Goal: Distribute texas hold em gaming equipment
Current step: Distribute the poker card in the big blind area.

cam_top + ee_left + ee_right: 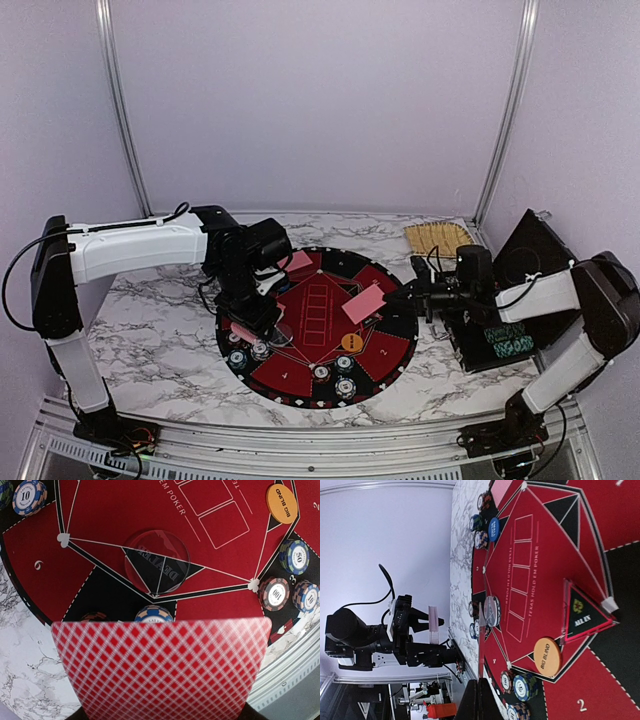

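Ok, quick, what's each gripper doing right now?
Left gripper: closed on red-backed playing cards.
Right gripper: shut, seemingly pinching a single card by its edge.

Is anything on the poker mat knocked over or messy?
Nothing looks knocked over. The chip stacks stand whole along the rim of the mat, and the orange button and clear dealer button lie flat. Only one card looks crooked, tilted in the right pincer.

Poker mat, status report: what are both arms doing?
Left gripper clamped on red-backed cards over the mat. Right gripper shut. Clear dealer button ahead of the cards.
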`<action>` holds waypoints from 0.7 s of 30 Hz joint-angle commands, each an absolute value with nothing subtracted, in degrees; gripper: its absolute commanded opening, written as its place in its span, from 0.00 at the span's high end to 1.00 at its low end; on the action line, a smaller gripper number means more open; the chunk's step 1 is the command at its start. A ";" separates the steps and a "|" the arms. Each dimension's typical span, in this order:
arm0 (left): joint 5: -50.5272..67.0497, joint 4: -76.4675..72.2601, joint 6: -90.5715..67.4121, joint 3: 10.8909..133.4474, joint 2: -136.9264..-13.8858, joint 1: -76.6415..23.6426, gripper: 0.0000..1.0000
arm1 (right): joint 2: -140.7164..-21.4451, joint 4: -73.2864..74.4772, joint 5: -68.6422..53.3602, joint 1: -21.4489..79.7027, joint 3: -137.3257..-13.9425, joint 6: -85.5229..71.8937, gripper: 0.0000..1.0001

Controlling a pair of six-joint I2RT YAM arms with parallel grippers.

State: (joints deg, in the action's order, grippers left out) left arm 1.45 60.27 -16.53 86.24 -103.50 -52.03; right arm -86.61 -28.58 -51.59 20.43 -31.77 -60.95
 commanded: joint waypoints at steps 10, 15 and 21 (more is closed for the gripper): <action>1.85 60.48 -16.22 86.92 -103.39 -51.47 0.61 | -81.06 -16.29 -52.49 9.81 -27.71 -49.54 1.00; 1.93 60.47 -16.08 86.83 -103.28 -51.50 0.61 | -79.48 -13.69 -52.41 9.49 -25.88 -47.53 1.00; 2.02 60.42 -16.13 86.58 -103.05 -51.50 0.61 | -78.04 -12.75 -52.58 9.52 -23.37 -46.58 1.00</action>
